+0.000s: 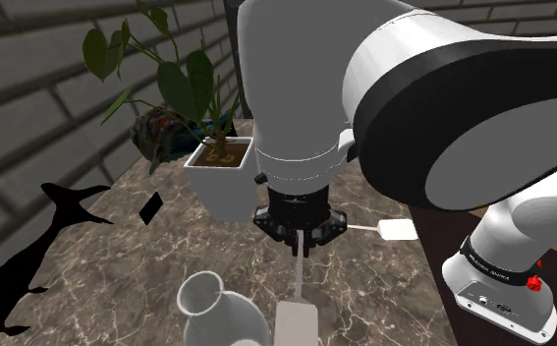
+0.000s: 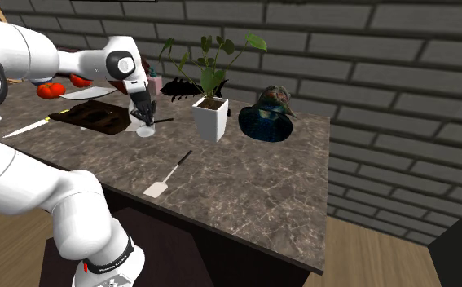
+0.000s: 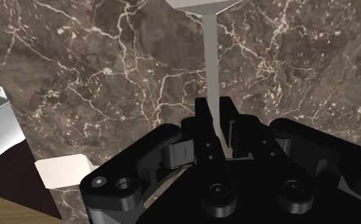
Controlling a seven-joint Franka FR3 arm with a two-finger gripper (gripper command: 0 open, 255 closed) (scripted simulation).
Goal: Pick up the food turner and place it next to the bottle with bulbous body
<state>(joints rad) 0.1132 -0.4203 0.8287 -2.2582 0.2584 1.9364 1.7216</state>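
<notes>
Arm (image 2: pixel 99 61) sweeps in over marbled bench (image 1: pixel 119 256), forearm level, wrist bent straight down. Claw (image 1: pixel 301 241) points vertically at bench top, fingers (image 3: pixel 201 118) clenched on thin pale handle of food turner (image 1: pixel 296 319). Turner's white blade sits just beside white bottle (image 1: pixel 212 305) with bulbous body, apart from it. Blade resting on bench or hanging above it: cannot tell. White-potted plant (image 1: pixel 222 172) stands behind claw. Second flat-bladed utensil (image 1: pixel 396 231) lies well apart, near arm's base (image 1: pixel 502 290).
</notes>
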